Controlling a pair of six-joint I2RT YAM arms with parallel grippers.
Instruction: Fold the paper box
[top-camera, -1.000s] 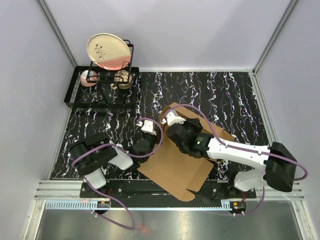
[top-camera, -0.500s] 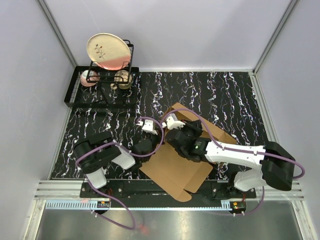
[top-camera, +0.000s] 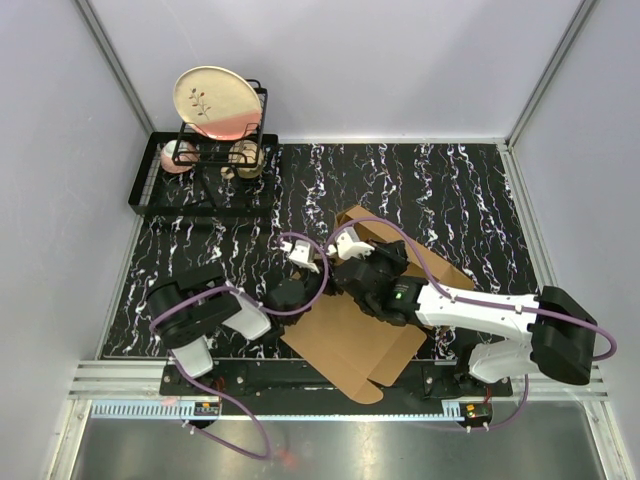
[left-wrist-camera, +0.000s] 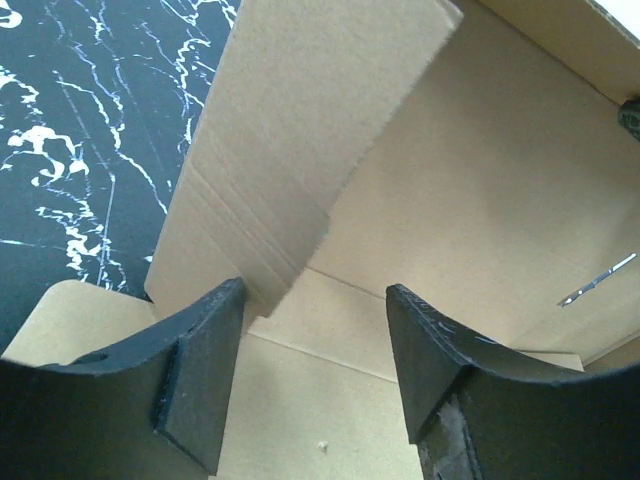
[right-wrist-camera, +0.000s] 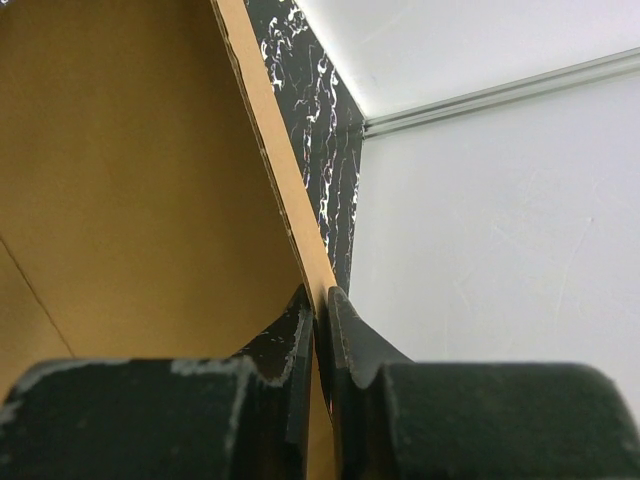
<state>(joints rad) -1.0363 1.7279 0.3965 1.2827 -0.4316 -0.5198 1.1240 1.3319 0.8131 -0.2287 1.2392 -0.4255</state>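
Note:
The paper box (top-camera: 345, 340) is a brown die-cut cardboard sheet lying mid-table, with its far panel lifted. My left gripper (top-camera: 305, 258) is at the sheet's left edge. In the left wrist view the left gripper (left-wrist-camera: 315, 340) stands open, its dark fingers (left-wrist-camera: 200, 370) either side of a bare cardboard panel (left-wrist-camera: 480, 200), and a raised flap (left-wrist-camera: 300, 130) stands just ahead of them. My right gripper (top-camera: 347, 240) is at the lifted far panel. In the right wrist view the right gripper (right-wrist-camera: 322, 310) is shut on the thin edge of that cardboard wall (right-wrist-camera: 130, 180).
A black dish rack (top-camera: 150, 190) sits at the back left, holding an upright cream plate (top-camera: 217, 102) and some cups. White walls close in the marbled black table (top-camera: 430, 190) on three sides. Purple cables loop over both arms above the box.
My left gripper has opened and let go of the cardboard flap. The right gripper stays pinched on the far panel and has shifted slightly right with it.

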